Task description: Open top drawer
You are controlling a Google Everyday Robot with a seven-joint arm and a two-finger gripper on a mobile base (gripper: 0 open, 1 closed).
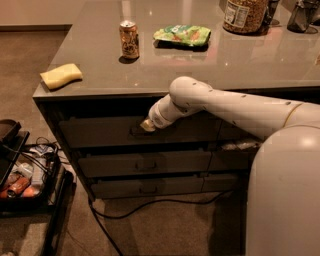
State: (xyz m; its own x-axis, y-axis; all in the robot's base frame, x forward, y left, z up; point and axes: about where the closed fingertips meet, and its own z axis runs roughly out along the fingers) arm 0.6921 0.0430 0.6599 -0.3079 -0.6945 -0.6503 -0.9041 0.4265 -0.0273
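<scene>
The top drawer (100, 131) is the tallest of three grey drawer fronts under the counter. It looks closed, flush with the fronts below. My gripper (141, 128) is at the drawer's centre, where the dark pull handle sits. The white wrist (162, 112) leaves the fingertips and much of the handle in view. My white arm (235, 107) reaches in from the right, just under the counter edge.
On the grey counter (175, 65) are a yellow sponge (61, 75), a soda can (129, 39), a green snack bag (182, 34) and a jar (245, 15). Two shorter drawers (145, 163) lie below. A dark bin of packets (22, 177) stands at the left, a cable (150, 205) on the floor.
</scene>
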